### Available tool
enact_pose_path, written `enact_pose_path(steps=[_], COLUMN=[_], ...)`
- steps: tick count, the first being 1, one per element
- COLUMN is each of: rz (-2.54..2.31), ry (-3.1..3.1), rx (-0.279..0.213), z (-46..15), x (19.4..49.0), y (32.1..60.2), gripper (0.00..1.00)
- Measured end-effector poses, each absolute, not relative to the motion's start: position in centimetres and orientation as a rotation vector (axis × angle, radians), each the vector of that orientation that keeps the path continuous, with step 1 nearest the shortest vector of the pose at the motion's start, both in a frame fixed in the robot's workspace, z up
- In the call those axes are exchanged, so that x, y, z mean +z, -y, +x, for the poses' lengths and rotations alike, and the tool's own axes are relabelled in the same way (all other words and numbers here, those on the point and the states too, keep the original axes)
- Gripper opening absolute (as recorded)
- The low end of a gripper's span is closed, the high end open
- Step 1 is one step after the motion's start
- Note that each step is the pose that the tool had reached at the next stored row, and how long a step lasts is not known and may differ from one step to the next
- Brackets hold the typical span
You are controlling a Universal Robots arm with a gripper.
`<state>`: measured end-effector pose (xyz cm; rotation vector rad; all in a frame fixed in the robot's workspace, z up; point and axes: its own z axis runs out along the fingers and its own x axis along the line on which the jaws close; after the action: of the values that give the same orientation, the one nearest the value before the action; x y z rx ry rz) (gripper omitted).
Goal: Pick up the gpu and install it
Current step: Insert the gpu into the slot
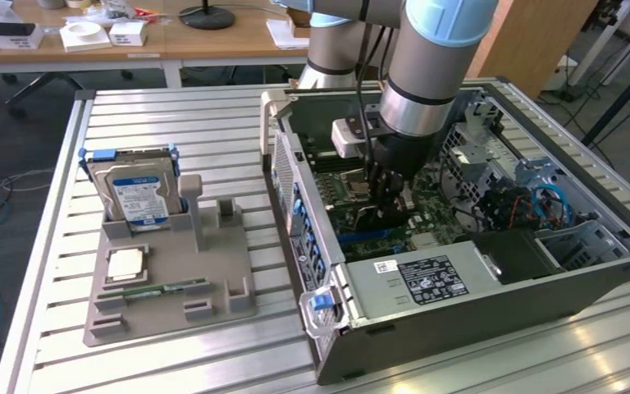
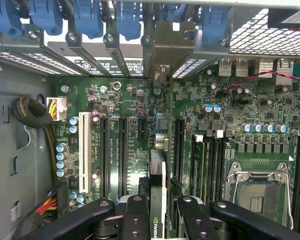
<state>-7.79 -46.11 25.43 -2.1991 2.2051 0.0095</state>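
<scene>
The gpu [image 2: 158,172] is a thin dark card seen edge-on in the wrist view, standing over the green motherboard [image 2: 230,107] between two black expansion slots. Its metal end bracket [image 2: 166,47] reaches the row of rear slot covers. My gripper [image 2: 160,207] is shut on the card, with a black finger [image 2: 135,215] on each side. In the exterior view the gripper [image 1: 387,190] is lowered deep into the open computer case [image 1: 293,185] with the dark gpu [image 1: 372,220] below it. I cannot tell whether the card sits in its slot.
A grey parts holder [image 1: 222,279] in the exterior view's left carries a silver hard drive [image 1: 134,193], a processor [image 1: 125,264] and a green memory stick [image 1: 162,289]. Inside the case lie the power supply [image 1: 425,275], blue cables [image 1: 540,205] and an empty CPU socket [image 2: 255,192].
</scene>
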Motion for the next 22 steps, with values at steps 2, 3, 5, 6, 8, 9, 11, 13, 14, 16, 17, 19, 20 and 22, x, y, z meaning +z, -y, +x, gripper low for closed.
enact_pose_path(steps=[2, 3, 5, 6, 8, 9, 11, 13, 14, 16, 17, 19, 20, 22], rz=[-2.199, -2.199, -2.199, -2.199, -2.199, -2.199, -2.199, -2.199, -2.199, -2.199, -2.199, -2.199, -2.199, -2.199], ry=[-2.205, -2.205, -2.205, -2.205, -2.205, -2.205, -2.205, -2.205, -2.205, -2.205, -2.205, -2.205, -2.205, -2.205], rx=[0.01, 0.01, 0.01, 0.01, 0.01, 0.01, 0.009, 0.01, 0.01, 0.01, 0.01, 0.01, 0.01, 0.009], z=[-7.79, -7.79, -7.79, -7.79, -7.79, -7.79, -7.79, -7.79, -7.79, -7.79, -7.79, -7.79, -7.82, -7.84], x=[25.36, 25.37, 25.37, 25.36, 25.33, 25.3, 25.3, 25.28, 25.25, 25.25, 25.25, 25.25, 25.24, 25.23], y=[46.11, 46.11, 46.11, 46.11, 46.11, 46.11, 46.11, 46.11, 46.11, 46.11, 46.11, 46.11, 46.11, 46.11], gripper=[0.26, 0.26, 0.26, 0.26, 0.26, 0.26, 0.26, 0.26, 0.26, 0.26, 0.26, 0.26, 0.26, 0.26])
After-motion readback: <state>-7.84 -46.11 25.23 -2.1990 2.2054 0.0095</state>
